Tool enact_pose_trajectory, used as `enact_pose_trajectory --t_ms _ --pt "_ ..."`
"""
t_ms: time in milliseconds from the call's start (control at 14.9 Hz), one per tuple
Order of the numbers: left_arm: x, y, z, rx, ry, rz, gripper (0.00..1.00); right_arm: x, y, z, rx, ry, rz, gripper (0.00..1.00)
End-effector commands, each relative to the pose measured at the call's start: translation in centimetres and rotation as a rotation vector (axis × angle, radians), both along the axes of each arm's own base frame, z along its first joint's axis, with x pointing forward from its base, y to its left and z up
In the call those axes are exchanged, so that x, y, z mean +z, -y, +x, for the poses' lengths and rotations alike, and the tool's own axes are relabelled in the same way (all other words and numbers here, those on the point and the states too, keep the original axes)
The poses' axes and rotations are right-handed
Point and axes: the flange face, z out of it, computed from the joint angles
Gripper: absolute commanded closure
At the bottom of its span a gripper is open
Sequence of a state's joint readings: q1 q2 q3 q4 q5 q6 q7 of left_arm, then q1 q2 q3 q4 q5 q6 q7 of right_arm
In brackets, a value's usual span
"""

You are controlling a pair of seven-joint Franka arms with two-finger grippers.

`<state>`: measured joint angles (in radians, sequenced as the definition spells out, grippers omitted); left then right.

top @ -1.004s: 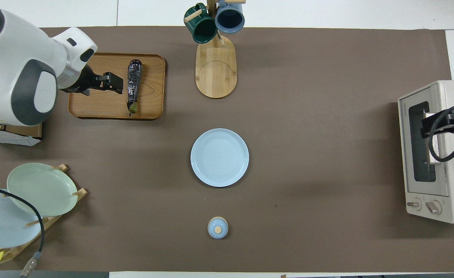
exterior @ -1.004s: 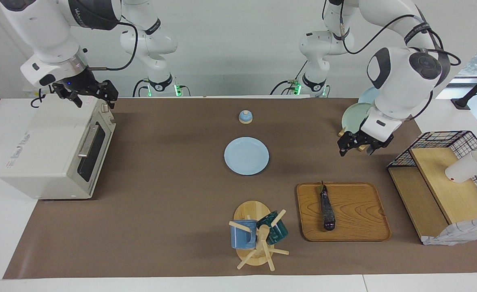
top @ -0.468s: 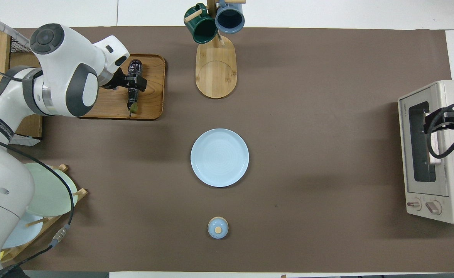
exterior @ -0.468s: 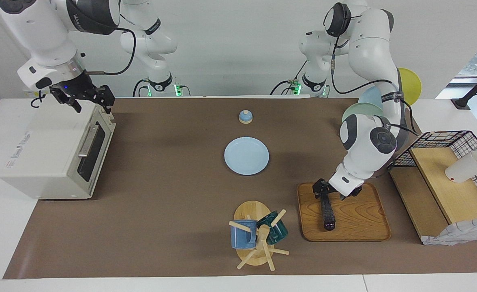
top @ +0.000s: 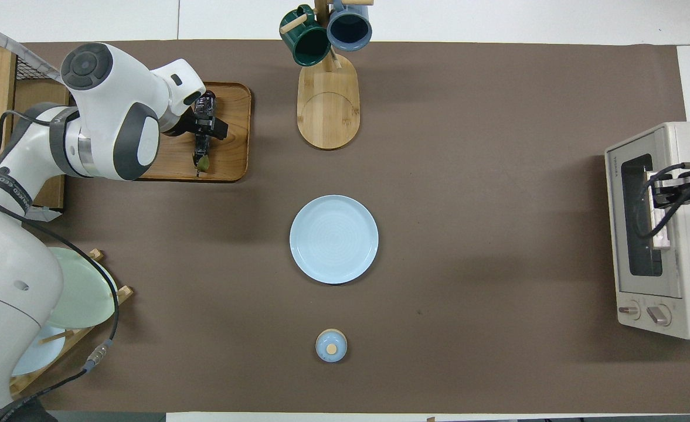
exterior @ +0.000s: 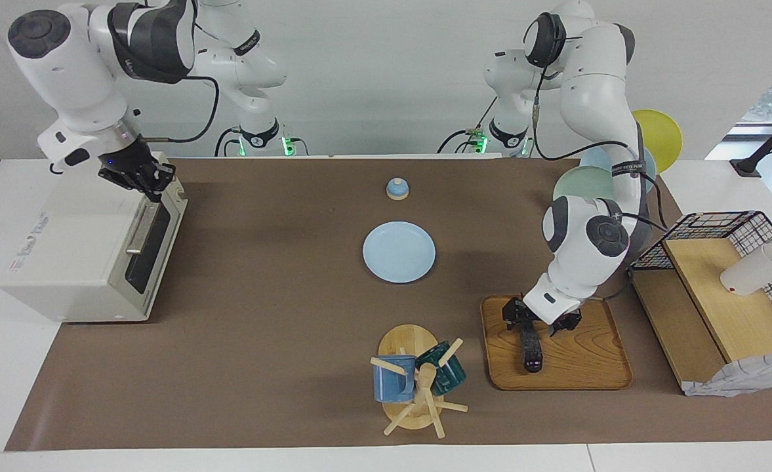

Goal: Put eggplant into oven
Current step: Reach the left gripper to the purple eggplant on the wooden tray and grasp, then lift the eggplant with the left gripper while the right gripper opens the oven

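On the wooden tray [exterior: 569,367] toward the left arm's end of the table lies the eggplant [exterior: 530,344], its length running away from the robots. The left gripper [exterior: 528,322] is down at about the middle of the eggplant, fingers spread wide to either side of it; whether they touch it cannot be told. In the overhead view the same gripper [top: 204,126] straddles the eggplant [top: 202,140] at about its middle, with the green stem end showing below it.

At the right arm's end stands the oven [exterior: 90,246], door shut, glass front turned toward the table's middle. The right gripper [exterior: 143,178] is at the door's upper edge by the bar handle [exterior: 140,226], fingertips together; whether they pinch the handle is unclear.

Between the tray and the oven sits a blue plate [exterior: 399,252], with a small lidded pot [exterior: 397,189] nearer the robots and a mug rack [exterior: 415,383] farther from them.
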<state>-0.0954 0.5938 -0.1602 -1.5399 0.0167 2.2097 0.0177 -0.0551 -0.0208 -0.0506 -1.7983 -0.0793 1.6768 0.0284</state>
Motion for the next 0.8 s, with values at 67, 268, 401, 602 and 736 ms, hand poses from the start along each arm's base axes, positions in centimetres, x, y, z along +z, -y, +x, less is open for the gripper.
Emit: enact_pose_trajectory --t_ms 67,268,401,602,736 --pt "-0.4 -0.2 -0.3 -0.034 0.017 0.022 0.17 -2.9 0.1 -0.7 -0.048 0.004 -0.045 1.00" --pt "-0.8 -0.1 -0.7 -0.041 0.010 0.023 0.31 -4.3 0.7 -0.8 -0.011 0.004 -0.093 1.00" --pt "-0.8 0.1 -0.7 -0.044 0.010 0.023 0.35 -5.1 1.0 -0.9 0.029 0.002 -0.090 1.00" --pt "-0.5 0.1 -0.7 -0.044 0.002 0.026 0.87 -5.9 2.2 -1.0 0.125 0.006 -0.082 1.00" --pt "1.0 -0.8 0.0 -0.034 -0.005 0.029 1.00 -5.9 2.5 -1.0 0.168 -0.002 -0.104 1.00"
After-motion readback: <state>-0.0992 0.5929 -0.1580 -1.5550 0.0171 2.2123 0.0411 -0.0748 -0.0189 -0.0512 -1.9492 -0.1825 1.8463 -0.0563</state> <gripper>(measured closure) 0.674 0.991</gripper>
